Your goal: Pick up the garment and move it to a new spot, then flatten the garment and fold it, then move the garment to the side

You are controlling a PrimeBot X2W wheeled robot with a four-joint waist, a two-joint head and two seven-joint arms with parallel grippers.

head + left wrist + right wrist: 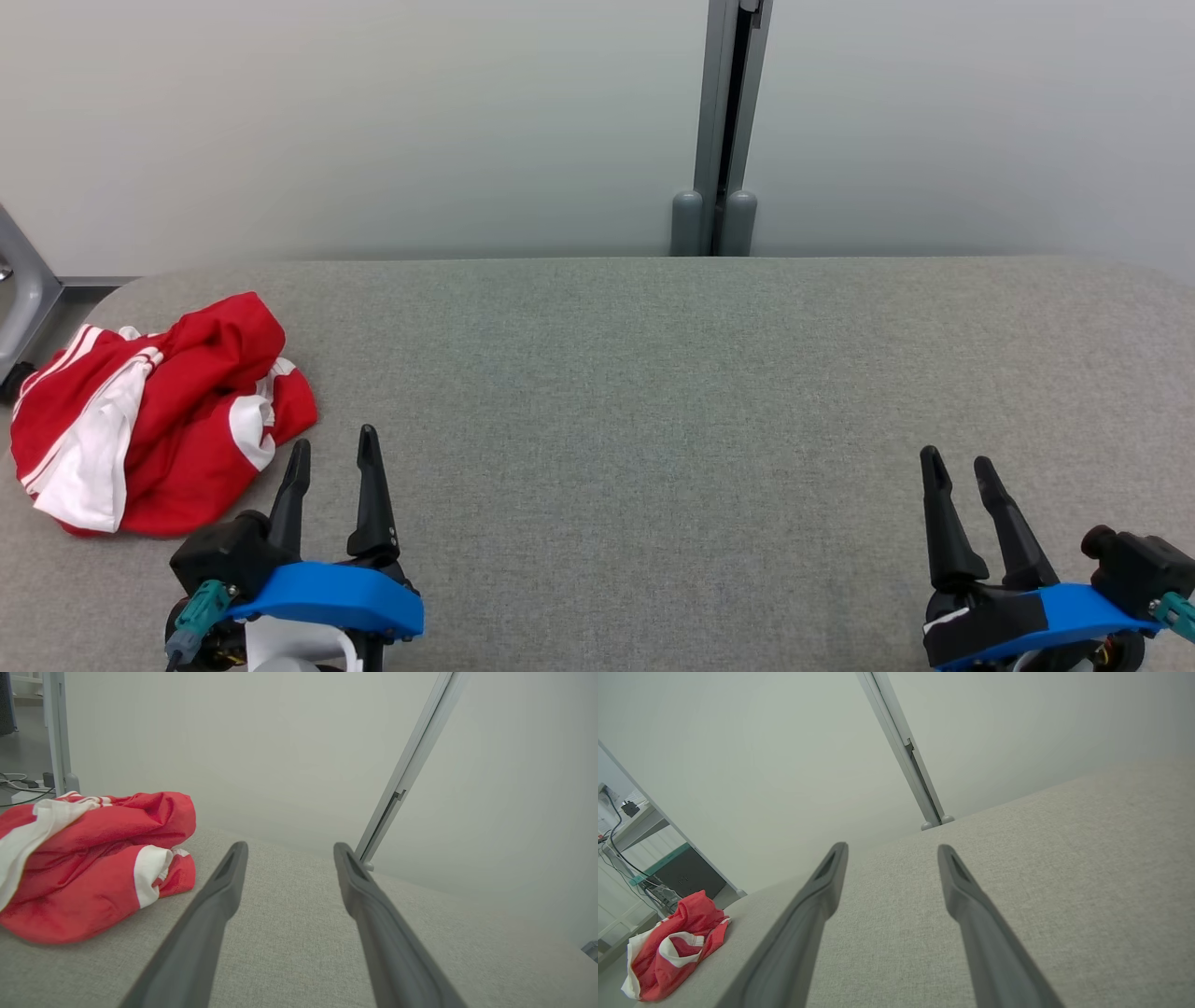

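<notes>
One red garment with white stripes and white panels lies crumpled in a heap at the middle left of the head view, on the left end of the grey fabric table, close to its rounded corner. Just to the lower right of the heap is the left gripper; its two dark fingers point up the frame, are parted by a moderate gap and hold nothing. The nearer fingertip is close to the red cloth but apart from it. In the left wrist view the garment fills the middle left, beside the left finger and not between the two. The right gripper is at the lower right of the head view, well apart from the garment, with its fingers also open and nothing between them. Behind the table stands a pale wall, with a grey vertical post at the upper centre.
</notes>
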